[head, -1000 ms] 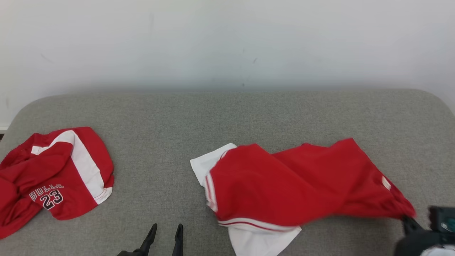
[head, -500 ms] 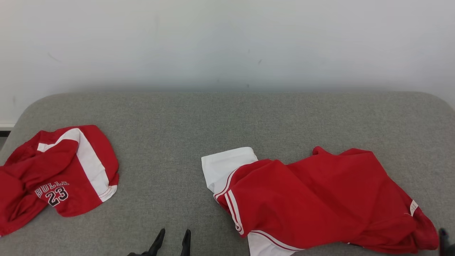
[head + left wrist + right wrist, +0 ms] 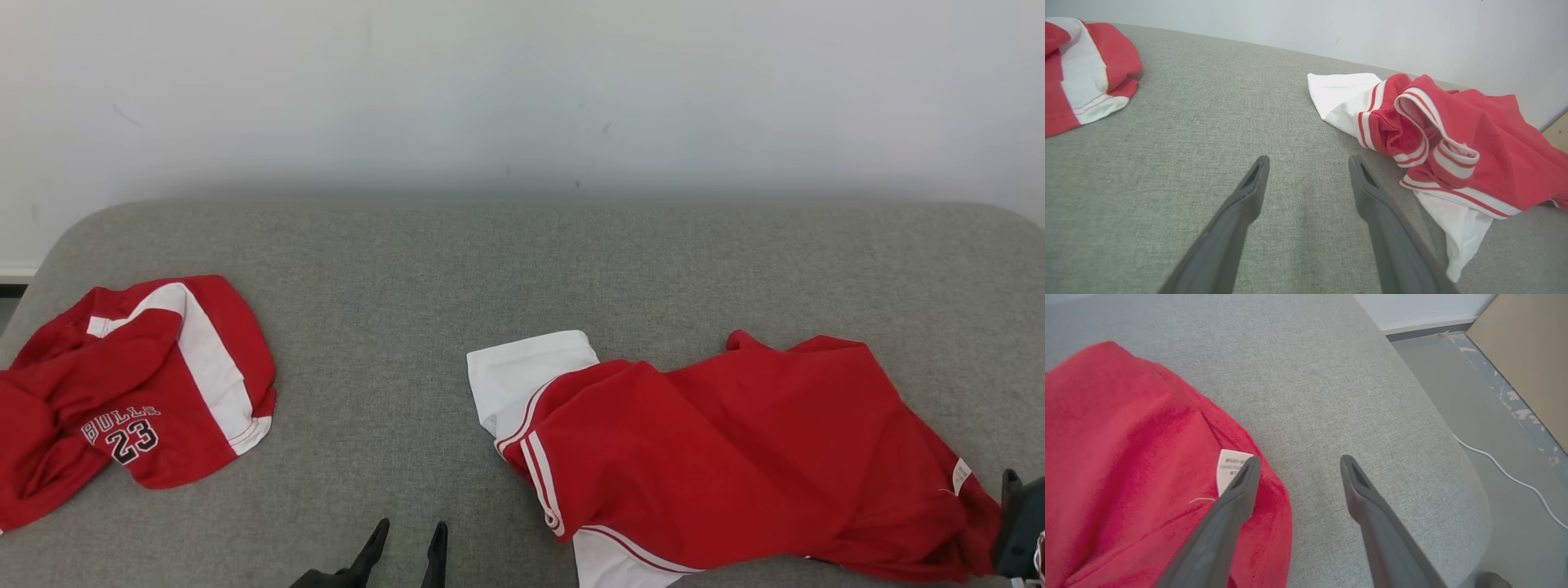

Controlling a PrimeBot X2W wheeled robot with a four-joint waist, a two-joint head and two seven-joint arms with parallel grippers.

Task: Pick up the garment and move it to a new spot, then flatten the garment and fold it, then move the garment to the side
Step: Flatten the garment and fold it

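– Garment (image 3: 735, 457) check: where's the red one with white trim sitting?
– Right half of the grey tabletop (image 3: 522, 269), rumpled, white panel poking out at its left end. Right claw (image 3: 1299, 459) is spread wide, gripping nothing, one finger over the cloth's edge by the little white tag (image 3: 1231, 467) (can't tell if it touches).
– And the left claw (image 3: 411, 525)?
– Also spread, nothing in it, over bare tabletop just left of the garment. Second red jersey (image 3: 147, 384), the BULLS 23 one, lies far left.
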